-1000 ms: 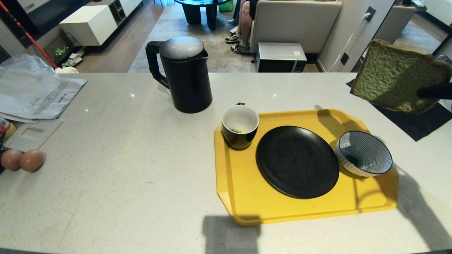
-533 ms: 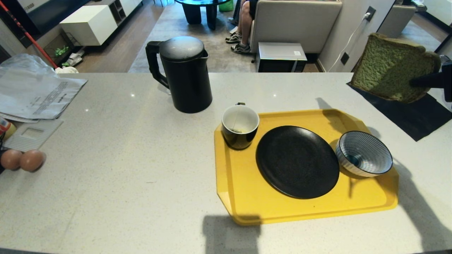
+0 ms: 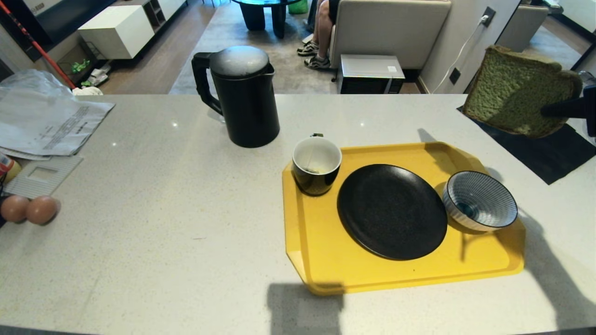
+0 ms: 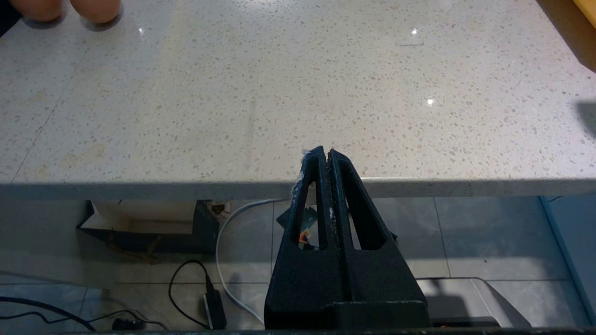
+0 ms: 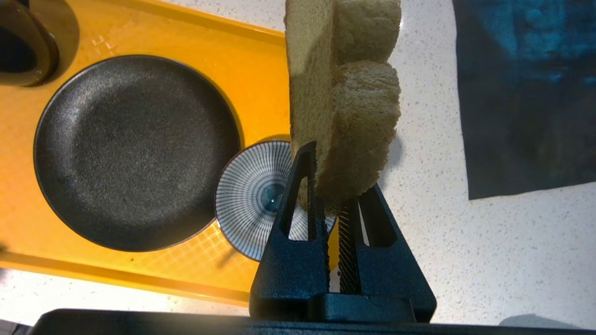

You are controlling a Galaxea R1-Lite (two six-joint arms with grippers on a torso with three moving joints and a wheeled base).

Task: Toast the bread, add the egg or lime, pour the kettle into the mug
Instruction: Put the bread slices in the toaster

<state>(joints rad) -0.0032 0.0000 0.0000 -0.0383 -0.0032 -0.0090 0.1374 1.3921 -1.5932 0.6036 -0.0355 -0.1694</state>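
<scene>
The pale speckled counter (image 3: 163, 195) carries everything, and on its right half lies the yellow tray (image 3: 321, 260), set out as a serving place: the black plate (image 3: 391, 211) in its middle looks meant for the toast, the blue-and-white striped bowl (image 3: 479, 200) just beside it on the right for an egg or lime, the black mug (image 3: 316, 165) at the tray's far left corner. The matte black kettle (image 3: 244, 95) stands off the tray behind the mug, handle turned left — near enough for pouring. Two brown eggs (image 3: 29, 209) sit close together at the left edge.

The slice of green bread (image 3: 514, 90) is in the air at the far right, above a dark mat (image 3: 554, 153), clear of the counter. The right gripper (image 5: 331, 188) has its jaws nearly closed on the slice's lower edge, holding it on edge — a pose that would suit a toaster slot, though none shows. The left gripper (image 4: 326, 160) hangs below the counter's near edge, jaws pressed together on nothing.
</scene>
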